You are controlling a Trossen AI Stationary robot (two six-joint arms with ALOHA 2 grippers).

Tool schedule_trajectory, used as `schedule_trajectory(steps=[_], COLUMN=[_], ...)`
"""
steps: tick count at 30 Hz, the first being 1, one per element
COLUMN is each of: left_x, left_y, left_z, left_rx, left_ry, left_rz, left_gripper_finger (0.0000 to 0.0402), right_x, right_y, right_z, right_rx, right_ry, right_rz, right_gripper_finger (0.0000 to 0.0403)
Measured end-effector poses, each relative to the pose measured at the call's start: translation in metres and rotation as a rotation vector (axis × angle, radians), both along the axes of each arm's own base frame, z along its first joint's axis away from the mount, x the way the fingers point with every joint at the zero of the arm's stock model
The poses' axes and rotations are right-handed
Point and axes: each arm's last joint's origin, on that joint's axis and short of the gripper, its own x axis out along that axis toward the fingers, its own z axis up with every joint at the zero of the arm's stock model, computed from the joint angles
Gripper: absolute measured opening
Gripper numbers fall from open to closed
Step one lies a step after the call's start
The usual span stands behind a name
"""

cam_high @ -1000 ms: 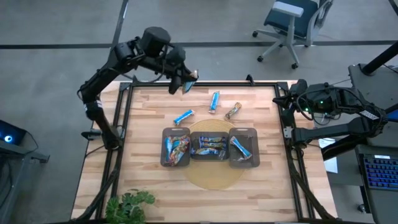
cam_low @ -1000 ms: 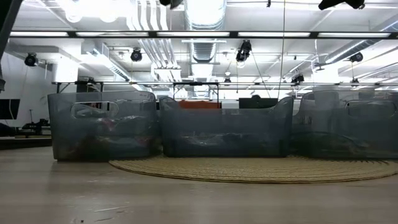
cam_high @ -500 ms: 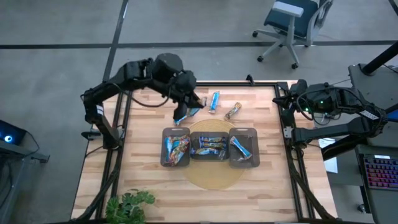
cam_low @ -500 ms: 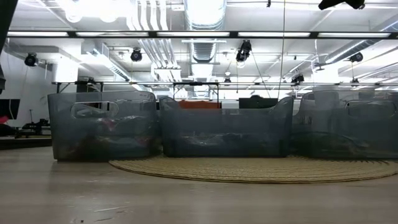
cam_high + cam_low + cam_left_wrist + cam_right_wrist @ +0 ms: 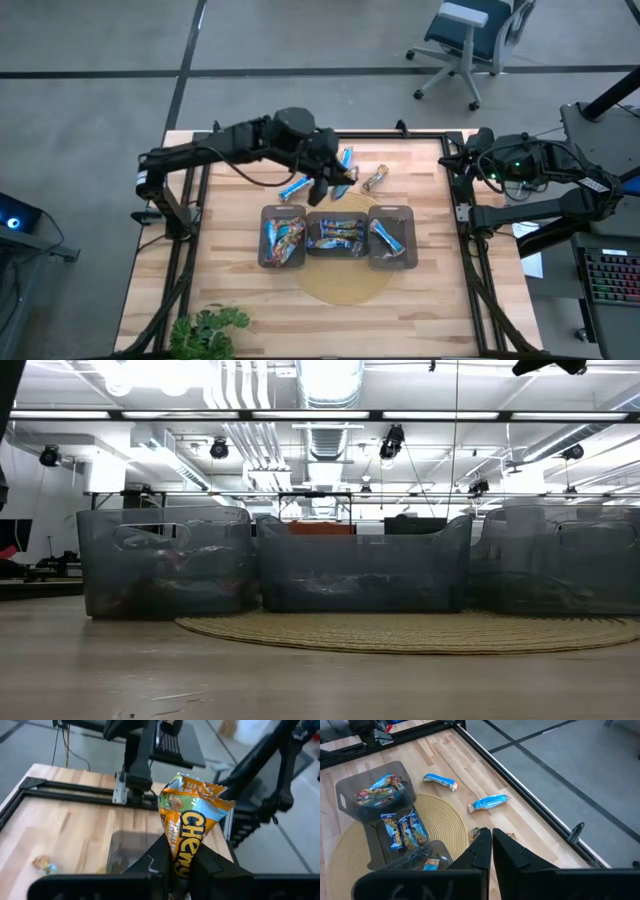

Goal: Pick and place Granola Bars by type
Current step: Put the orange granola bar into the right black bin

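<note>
1. The left gripper (image 5: 335, 186) reaches out over the far half of the table, just beyond the middle tray (image 5: 336, 233), with its fingers clamped on a granola bar (image 5: 189, 834).
2. In the left wrist view that held bar stands upright between the fingers, its top end sticking well above them.
3. The held bar has a shiny orange wrapper with a pale blue band, yellow lettering and a crimped, jagged top edge.
4. The right gripper (image 5: 491, 836) waits at the right edge of the table, fingers pressed together and holding nothing.
5. Three dark see-through trays stand in a row on a round woven mat (image 5: 345, 282) near the table's middle.
6. The left tray (image 5: 265, 213) holds mixed-colour bars, the middle tray holds blue bars, and the right tray (image 5: 403, 212) holds one blue bar.
7. Loose on the wood beyond the trays lie a blue bar (image 5: 295, 186) beside the left arm, another blue bar (image 5: 345, 158) partly hidden by the gripper, and a brownish bar (image 5: 375, 178).
8. A potted plant (image 5: 208, 331) sits at the near left corner.
</note>
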Motion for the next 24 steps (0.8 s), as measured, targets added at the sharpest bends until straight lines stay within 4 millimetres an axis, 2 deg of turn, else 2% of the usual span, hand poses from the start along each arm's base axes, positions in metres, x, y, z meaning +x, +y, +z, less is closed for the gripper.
schedule_trajectory(steps=[7, 14, 18, 24], left_x=[0.028, 0.04, 0.044, 0.057], left_y=[0.003, 0.005, 0.006, 0.008], left_z=[-0.037, -0.071, -0.091, -0.1], left_rx=[-0.061, -0.136, -0.167, -0.166], left_ry=[-0.179, -0.343, -0.354, -0.345], left_rz=[0.009, 0.019, 0.044, 0.06], left_gripper_finger=[0.0025, 0.0025, 0.0025, 0.0025], right_x=[0.0, 0.0, 0.0, 0.0], right_y=[0.0, 0.0, 0.0, 0.0], right_z=[0.0, 0.0, -0.001, -0.001], right_rx=[-0.004, -0.006, -0.008, -0.006], right_ry=[0.003, 0.006, 0.008, 0.009], right_rz=[0.004, 0.005, 0.006, 0.008], right_gripper_finger=[0.0008, 0.0008, 0.0008, 0.0008])
